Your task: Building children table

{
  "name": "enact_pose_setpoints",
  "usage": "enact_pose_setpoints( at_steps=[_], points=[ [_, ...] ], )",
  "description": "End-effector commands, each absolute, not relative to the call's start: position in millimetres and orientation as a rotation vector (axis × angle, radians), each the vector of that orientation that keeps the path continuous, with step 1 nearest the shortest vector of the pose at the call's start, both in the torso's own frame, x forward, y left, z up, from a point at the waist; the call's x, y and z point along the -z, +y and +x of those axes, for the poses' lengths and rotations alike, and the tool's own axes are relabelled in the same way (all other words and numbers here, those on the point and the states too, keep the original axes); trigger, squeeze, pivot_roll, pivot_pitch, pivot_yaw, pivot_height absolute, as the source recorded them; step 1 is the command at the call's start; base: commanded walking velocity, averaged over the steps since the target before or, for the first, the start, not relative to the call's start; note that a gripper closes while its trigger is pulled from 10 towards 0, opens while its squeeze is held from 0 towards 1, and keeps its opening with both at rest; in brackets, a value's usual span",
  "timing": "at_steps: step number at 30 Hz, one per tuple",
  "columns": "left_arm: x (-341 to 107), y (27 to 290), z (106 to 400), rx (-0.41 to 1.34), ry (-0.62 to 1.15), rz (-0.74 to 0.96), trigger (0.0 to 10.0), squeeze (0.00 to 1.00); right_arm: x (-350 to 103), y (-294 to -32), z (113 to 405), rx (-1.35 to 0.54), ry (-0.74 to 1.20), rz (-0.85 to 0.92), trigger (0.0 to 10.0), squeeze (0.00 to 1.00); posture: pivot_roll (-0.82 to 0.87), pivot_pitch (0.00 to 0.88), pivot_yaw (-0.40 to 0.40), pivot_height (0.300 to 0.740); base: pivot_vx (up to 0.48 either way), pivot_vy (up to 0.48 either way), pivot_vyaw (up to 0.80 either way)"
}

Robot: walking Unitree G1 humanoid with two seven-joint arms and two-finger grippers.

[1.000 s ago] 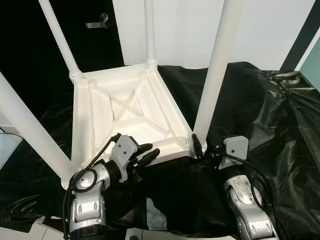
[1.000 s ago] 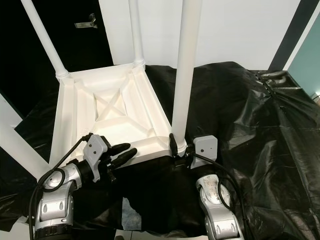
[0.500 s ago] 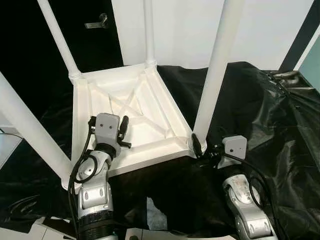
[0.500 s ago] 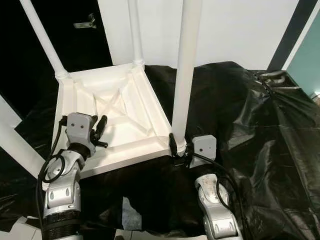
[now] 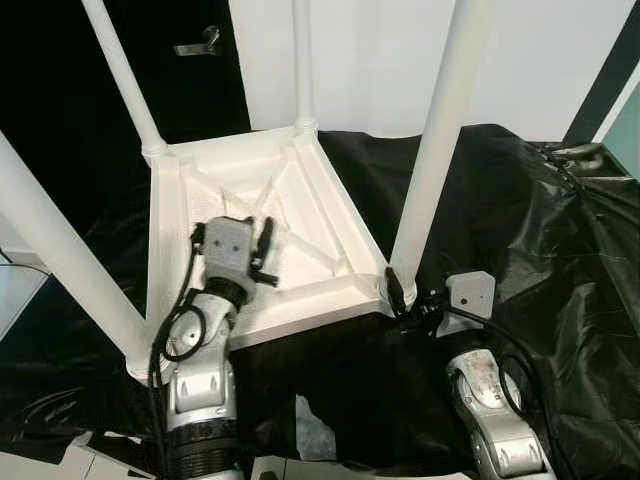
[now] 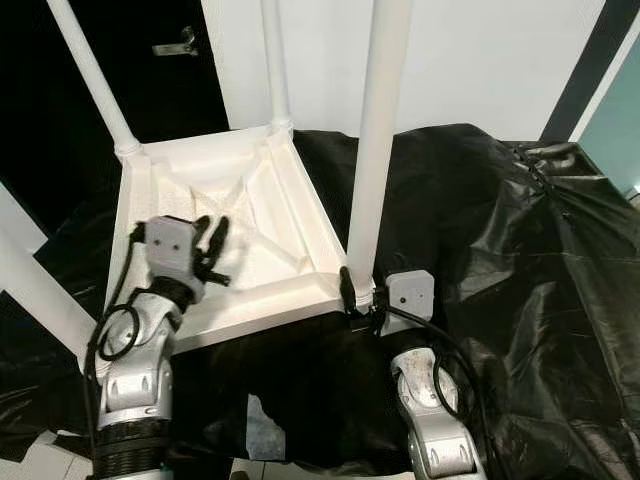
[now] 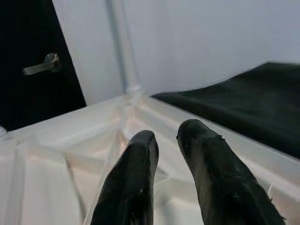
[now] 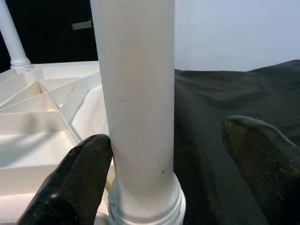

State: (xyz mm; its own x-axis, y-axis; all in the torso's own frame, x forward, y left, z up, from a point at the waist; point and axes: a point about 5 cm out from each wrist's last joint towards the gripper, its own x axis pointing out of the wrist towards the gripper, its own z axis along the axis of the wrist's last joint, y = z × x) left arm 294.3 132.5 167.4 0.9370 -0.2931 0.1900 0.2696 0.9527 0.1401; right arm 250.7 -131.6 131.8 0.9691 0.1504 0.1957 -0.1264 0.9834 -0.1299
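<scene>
A white children's table (image 5: pixel 300 312) lies upside down on a black sheet, its four legs pointing up. My right gripper (image 5: pixel 397 296) is at the foot of the near right leg (image 5: pixel 435 150). It is open, one finger on each side of that leg (image 8: pixel 136 93); one finger (image 8: pixel 79 173) rests against it and the other stands apart. My left gripper (image 5: pixel 264 242) hovers over the ribbed underside (image 7: pixel 56 159) near the front rim. Its fingers (image 7: pixel 136 178) are close together and hold nothing.
The black sheet (image 5: pixel 520 220) is crumpled and spreads to the right and front. Behind the table stand a dark door with a metal handle (image 5: pixel 196 45) and a white wall (image 5: pixel 370 60). Pale floor (image 5: pixel 15 290) shows at the left.
My left arm has swung up from the table's front edge and now points forward over the underside. The right gripper has stayed at the leg's foot.
</scene>
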Motion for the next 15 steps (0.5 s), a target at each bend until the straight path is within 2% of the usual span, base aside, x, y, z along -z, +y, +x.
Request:
enact_pose_setpoints(
  at_steps=[1, 4, 15],
  points=[
    [-127, 115, 267, 0.309, -0.091, 0.005, 10.0, 0.00, -127, -136, 249, -0.129, -0.187, -0.119, 10.0, 0.00, 0.06, 0.000, 0.010, 0.740, 0.000, 0.000, 0.00],
    [-126, 116, 251, 0.424, -0.124, -0.005, 10.0, 0.00, -124, -146, 239, -0.117, -0.206, -0.130, 10.0, 0.00, 0.07, 0.000, 0.013, 0.740, 0.000, 0.000, 0.00],
    [-116, 116, 248, 0.474, -0.067, -0.005, 10.0, 0.00, -123, -143, 242, -0.096, -0.190, -0.123, 10.0, 0.00, 0.06, 0.000, 0.020, 0.740, 0.000, 0.000, 0.00]
  ],
)
